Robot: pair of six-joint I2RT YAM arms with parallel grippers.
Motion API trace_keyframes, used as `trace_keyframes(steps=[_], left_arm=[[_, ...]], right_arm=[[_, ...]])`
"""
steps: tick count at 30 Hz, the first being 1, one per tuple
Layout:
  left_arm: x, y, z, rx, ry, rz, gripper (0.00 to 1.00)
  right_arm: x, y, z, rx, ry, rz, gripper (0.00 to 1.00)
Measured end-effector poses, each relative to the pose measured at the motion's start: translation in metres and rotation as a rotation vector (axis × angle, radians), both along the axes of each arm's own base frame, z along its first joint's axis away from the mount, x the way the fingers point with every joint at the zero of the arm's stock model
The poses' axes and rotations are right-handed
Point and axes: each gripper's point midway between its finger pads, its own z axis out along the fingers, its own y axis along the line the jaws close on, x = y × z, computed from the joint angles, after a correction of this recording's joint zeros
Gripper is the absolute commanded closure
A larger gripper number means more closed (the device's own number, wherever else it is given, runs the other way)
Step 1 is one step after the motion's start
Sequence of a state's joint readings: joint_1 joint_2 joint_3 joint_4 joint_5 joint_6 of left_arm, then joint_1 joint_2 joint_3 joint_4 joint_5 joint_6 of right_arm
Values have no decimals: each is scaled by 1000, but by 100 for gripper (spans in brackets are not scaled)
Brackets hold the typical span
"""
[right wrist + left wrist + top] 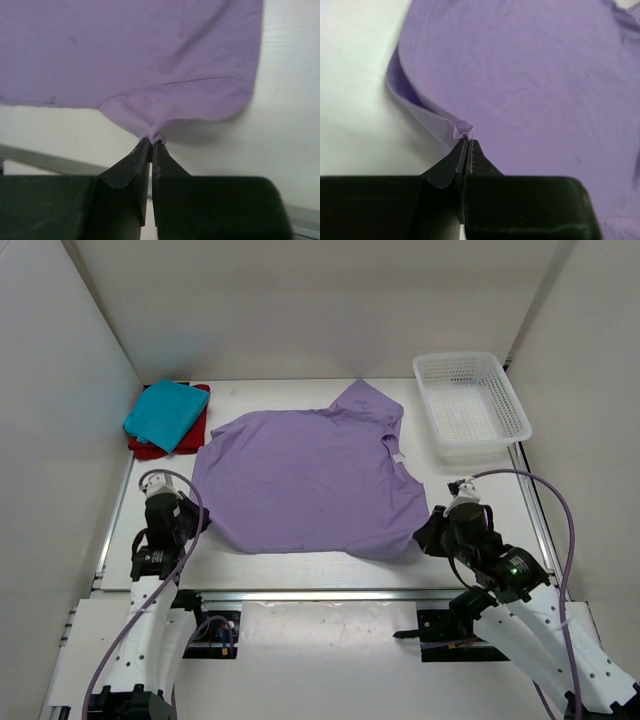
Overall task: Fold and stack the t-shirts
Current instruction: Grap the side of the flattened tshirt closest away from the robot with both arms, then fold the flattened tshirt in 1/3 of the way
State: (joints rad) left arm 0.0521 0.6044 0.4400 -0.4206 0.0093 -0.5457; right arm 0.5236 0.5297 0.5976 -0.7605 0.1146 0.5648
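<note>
Soft, matt cloth, lightly creased, makes up the lavender t-shirt [305,480], spread on a smooth white table [480,490] with a dull finish. Behind its left edge, the teal t-shirt [165,412] and the red t-shirt [146,449] under it show the same matt cloth. Behind its right side, a white basket [470,405] is faintly glossy plastic lattice. At its near corners, the left gripper [467,143] and right gripper [151,143] look smooth, satin-black plastic. A brushed metal rail [300,595] runs just in front.

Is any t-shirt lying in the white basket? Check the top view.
No, the white basket shows only its bare lattice floor; the purple t-shirt lies spread beside it.
</note>
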Motion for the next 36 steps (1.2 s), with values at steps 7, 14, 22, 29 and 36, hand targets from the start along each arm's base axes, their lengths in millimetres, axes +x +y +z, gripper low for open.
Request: trace_keyframes(steps=[7,14,22,29,36], left_arm=[[-11,-18,-12,0,47,-57,99],[1,7,-25,-33,124,34,100],[43,20,-33,-84,198,78,100],[84,43,-37,-125,214,148,100],[113,53,-64,-153,293,172,93]], right_arm=[[-25,8,-5,108,93,-20,100],[10,-5,-15,138,148,-112,100],[96,-6,-24,84,211,-119,99],[194,-3,8,92,79,-132,100],[238,-14,-11,81,113,-169,100]])
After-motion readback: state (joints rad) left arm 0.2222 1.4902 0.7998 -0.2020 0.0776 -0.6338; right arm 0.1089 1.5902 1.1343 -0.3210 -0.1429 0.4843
